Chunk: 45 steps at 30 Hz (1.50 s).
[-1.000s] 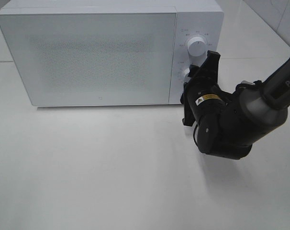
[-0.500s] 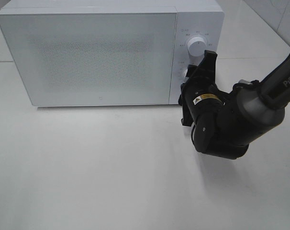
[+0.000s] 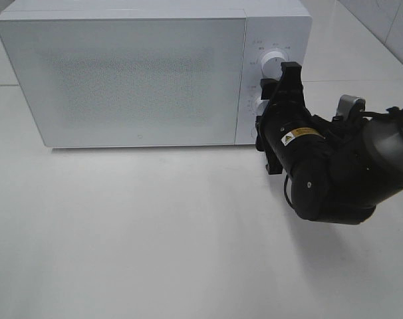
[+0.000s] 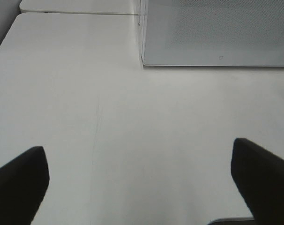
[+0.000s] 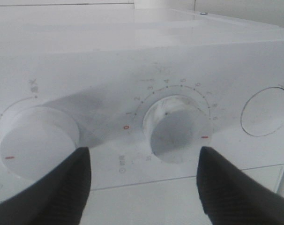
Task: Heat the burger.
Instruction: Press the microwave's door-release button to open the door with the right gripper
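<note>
The burger is hidden; the white microwave stands with its door shut. My right gripper is turned on edge in front of the control panel, level with the lower knob. In the right wrist view its two dark fingers stand apart, open, with the timer knob between and beyond them, untouched. My left gripper is open over bare table, nothing between its fingers, with the microwave's lower front corner ahead of it.
An upper knob sits above the lower one; in the right wrist view it shows beside the timer knob. A round button lies on the timer knob's other side. White table spreads in front of the microwave.
The right gripper's jaws have widened off the lower knob, and the arm has shifted a little right and back from the panel. The left gripper shows no earlier frame.
</note>
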Tool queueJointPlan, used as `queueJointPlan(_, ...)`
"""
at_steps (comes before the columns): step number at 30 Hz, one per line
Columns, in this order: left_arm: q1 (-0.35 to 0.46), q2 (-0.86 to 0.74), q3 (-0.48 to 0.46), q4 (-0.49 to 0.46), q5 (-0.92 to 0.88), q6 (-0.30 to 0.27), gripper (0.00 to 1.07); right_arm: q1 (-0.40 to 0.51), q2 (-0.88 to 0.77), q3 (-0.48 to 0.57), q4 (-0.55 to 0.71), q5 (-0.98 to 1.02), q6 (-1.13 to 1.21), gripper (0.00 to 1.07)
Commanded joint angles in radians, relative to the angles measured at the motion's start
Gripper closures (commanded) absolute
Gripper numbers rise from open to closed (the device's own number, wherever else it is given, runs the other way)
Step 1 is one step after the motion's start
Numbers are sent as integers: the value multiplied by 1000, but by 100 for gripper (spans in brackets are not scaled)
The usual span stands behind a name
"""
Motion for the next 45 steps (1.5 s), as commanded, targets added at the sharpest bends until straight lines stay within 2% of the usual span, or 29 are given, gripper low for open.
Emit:
queueJointPlan(1, 2, -16, 1, 0, -12, -5, 9, -5, -40, 30, -45, 21, -81, 43)
queueJointPlan(6, 2, -16, 1, 0, -12, -5, 9, -5, -98, 79, -86, 94, -186, 43)
queueJointPlan(8, 2, -16, 1, 0, -12, -5, 9, -7, -154, 108, -148, 188, -288, 43)
queueJointPlan(14, 2, -16, 1, 0, -12, -5, 9, -7, -214, 109, -227, 323, -439, 43)
queueJointPlan(16, 2, -16, 1, 0, -12, -5, 9, -7, -272, 109, -268, 462, -597, 43)
queueJointPlan(25, 2, -16, 1, 0, -12, -5, 9, -8, -381, 100, -303, 747, -951, 43)
queueJointPlan(30, 2, -16, 1, 0, -12, -5, 9, -8, -448, 43, -309, 1002, -1209, 43)
queueJointPlan(34, 2, -16, 1, 0, -12, -5, 9, -8, -471, 4, -313, 1127, -1331, 43)
queueJointPlan(35, 2, -16, 1, 0, -12, -5, 9, -8, -489, -20, -313, 1214, -1396, 43)
queueJointPlan(39, 2, -16, 1, 0, -12, -5, 9, -8, -514, -52, -317, 1323, -1467, 43)
queueJointPlan(45, 2, -16, 1, 0, -12, -5, 9, -8, -577, -85, -408, 1546, -1507, 43)
